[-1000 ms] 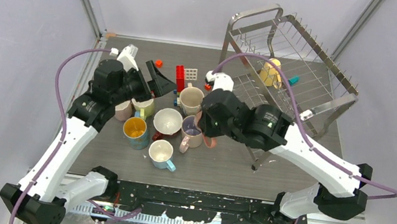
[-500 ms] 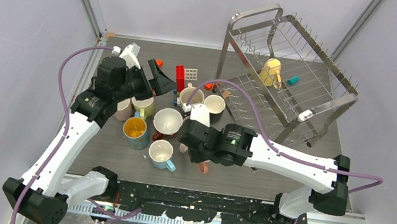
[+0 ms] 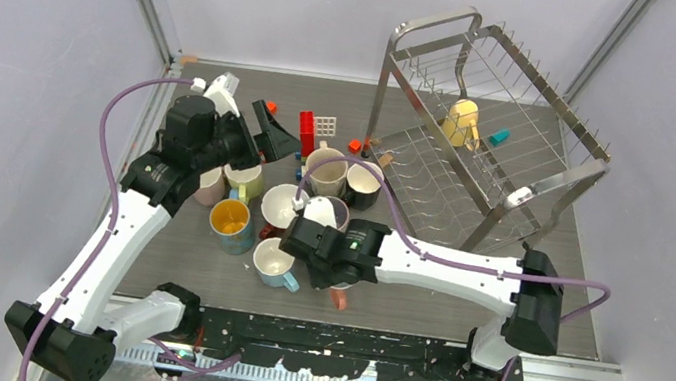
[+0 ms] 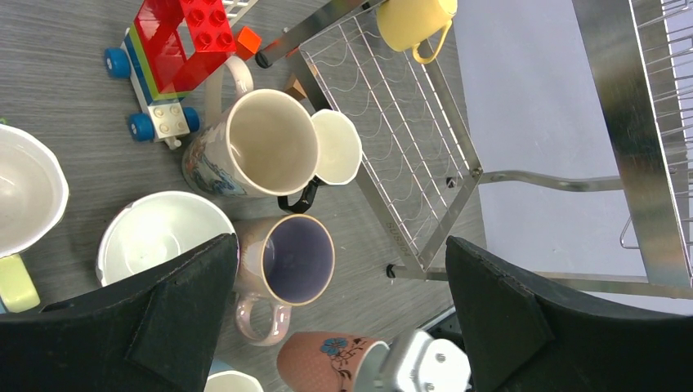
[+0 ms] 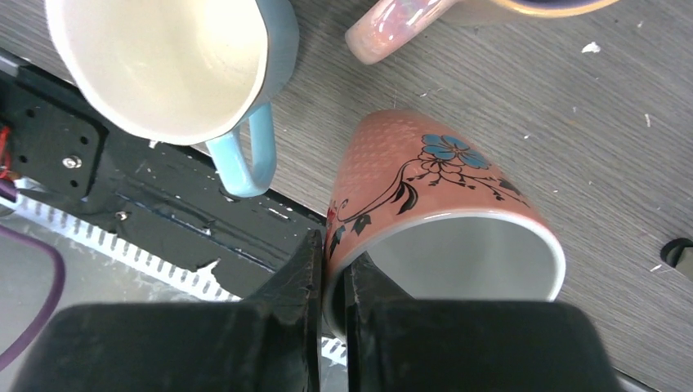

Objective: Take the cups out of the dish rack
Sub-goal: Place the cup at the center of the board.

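The dish rack [image 3: 525,128] [image 4: 392,122] stands at the back right with one pale yellow cup [image 3: 463,121] [image 4: 413,20] on it. My right gripper [image 3: 333,276] [image 5: 333,261] is shut on the rim of a salmon cup with a blue flower [image 3: 338,299] [image 5: 425,188] [image 4: 323,359], held tilted low by the table's near edge. Beside it stand a light blue cup [image 3: 275,262] [image 5: 180,65] and a lilac-lined pink cup [image 4: 294,257]. Over the cups at the left hangs my left gripper [image 3: 273,135] [image 4: 341,245], open and holding nothing.
More cups crowd the table's middle: beige [image 3: 327,171] [image 4: 261,147], black [image 3: 362,185], white [image 3: 283,205], mustard-lined [image 3: 230,222], yellow-green [image 3: 243,179]. A red toy block car [image 3: 307,130] [image 4: 176,41] and small blocks [image 3: 271,107] lie behind them. The black base rail [image 3: 342,338] runs along the near edge.
My right arm has swung from beside the rack toward the near edge, carrying the salmon cup down with it. The left arm has barely moved.
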`<state>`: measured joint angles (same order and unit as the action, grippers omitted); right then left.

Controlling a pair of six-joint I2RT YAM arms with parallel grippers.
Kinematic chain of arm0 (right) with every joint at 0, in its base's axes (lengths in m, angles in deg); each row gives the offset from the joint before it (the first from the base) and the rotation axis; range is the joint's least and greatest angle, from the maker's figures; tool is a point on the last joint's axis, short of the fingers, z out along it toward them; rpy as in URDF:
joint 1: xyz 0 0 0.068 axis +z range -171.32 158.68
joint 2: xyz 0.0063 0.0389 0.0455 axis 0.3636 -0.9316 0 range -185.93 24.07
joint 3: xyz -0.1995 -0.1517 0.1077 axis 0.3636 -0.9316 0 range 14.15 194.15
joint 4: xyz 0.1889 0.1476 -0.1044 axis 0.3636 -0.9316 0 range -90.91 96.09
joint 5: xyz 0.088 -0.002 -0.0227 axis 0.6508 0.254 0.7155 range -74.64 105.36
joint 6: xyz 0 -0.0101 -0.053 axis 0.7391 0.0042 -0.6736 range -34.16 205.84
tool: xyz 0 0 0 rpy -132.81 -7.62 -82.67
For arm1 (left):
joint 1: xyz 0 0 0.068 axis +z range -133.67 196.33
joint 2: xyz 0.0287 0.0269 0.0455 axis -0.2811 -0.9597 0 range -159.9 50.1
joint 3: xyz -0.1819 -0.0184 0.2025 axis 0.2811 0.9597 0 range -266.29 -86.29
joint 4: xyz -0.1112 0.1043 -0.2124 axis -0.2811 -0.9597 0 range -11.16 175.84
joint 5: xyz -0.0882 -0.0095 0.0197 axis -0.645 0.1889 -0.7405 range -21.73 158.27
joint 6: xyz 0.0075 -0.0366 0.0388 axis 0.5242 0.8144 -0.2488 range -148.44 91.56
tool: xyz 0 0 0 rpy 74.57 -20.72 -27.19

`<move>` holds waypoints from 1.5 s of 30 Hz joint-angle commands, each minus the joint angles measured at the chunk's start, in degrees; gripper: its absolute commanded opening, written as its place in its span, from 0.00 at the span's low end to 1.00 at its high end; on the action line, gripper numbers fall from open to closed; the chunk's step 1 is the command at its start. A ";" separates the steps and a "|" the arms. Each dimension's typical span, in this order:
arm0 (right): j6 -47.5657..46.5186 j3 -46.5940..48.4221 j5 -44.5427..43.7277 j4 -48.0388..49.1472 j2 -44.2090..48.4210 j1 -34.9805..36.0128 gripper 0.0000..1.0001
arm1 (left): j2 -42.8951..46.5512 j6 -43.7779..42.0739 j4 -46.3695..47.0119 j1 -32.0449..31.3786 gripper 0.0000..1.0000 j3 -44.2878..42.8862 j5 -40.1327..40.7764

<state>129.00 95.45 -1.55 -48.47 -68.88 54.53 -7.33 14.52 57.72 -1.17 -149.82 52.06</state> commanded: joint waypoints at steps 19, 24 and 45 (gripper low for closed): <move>-1.66 -2.51 0.51 5.73 -5.54 -2.77 0.09 | 0.07 -1.74 1.05 0.36 1.00 -0.59 -1.20; -1.72 -1.20 -0.25 4.42 -5.89 -2.74 0.21 | 0.12 -1.83 1.02 0.36 1.00 -0.35 -1.35; -3.08 18.32 -8.51 -8.71 -1.10 -2.33 0.47 | 0.34 -0.88 5.85 -0.09 1.00 2.82 -7.14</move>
<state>126.51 104.17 -4.30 -52.15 -75.20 51.82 -7.42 13.53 59.18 -1.17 -147.68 47.63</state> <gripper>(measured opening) 0.457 0.996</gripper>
